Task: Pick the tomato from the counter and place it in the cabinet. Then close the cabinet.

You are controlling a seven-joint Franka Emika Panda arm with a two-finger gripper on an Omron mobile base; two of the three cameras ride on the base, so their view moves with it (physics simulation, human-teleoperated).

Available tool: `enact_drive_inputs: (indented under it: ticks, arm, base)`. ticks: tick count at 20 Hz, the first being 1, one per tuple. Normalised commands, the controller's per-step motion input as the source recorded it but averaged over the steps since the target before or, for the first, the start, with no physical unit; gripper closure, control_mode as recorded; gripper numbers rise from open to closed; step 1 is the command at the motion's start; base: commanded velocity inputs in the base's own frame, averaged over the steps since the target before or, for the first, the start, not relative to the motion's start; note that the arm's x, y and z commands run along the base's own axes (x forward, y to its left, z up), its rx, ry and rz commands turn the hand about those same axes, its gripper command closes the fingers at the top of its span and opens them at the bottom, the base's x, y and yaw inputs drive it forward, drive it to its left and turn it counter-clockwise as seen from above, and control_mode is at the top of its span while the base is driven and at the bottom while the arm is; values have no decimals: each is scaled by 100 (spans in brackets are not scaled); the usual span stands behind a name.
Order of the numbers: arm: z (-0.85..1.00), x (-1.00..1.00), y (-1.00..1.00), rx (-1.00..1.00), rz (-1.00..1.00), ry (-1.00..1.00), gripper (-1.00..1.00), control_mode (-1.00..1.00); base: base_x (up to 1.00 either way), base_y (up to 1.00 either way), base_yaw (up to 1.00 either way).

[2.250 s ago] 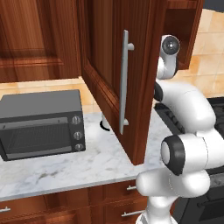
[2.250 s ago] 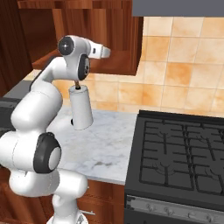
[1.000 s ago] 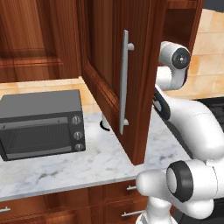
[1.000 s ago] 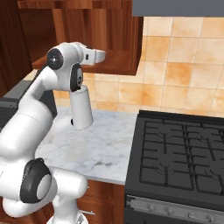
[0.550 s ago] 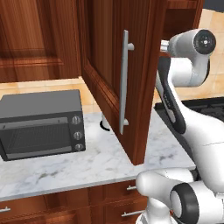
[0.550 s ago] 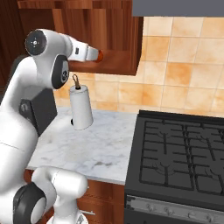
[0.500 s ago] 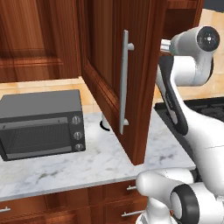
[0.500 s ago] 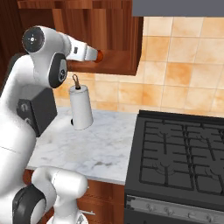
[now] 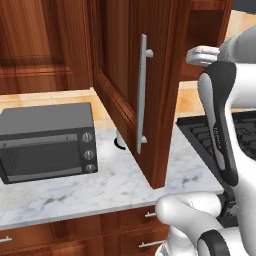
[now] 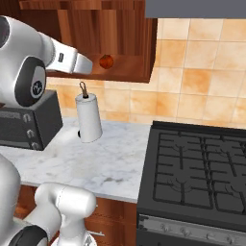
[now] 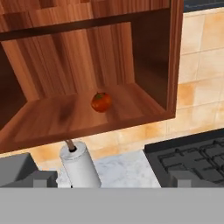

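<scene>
Tomato (image 11: 101, 102) small, round, red-orange, on cabinet (image 11: 52, 118) shelf; pincer state unclear.

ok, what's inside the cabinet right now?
The tomato sits on the bottom shelf of the open cabinet, apart from the walls, nothing else beside it on that shelf. The space above the upper shelf is cut off at the frame edge, so its contents cannot be seen.

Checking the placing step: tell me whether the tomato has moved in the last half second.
No. The tomato has stayed in place on the cabinet shelf; the hand has drawn back, now apart from it.
</scene>
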Motion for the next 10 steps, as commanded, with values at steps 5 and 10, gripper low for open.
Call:
enact_drive_inputs:
  ticks: [5,10]
  arm:
    - [-11,-100,31,-7,0,-4,-100,-100]
    - [-11,-100,29,-16,14,-7,-100,-100]
  base:
    - [0,0,0]
    - [0,0,0]
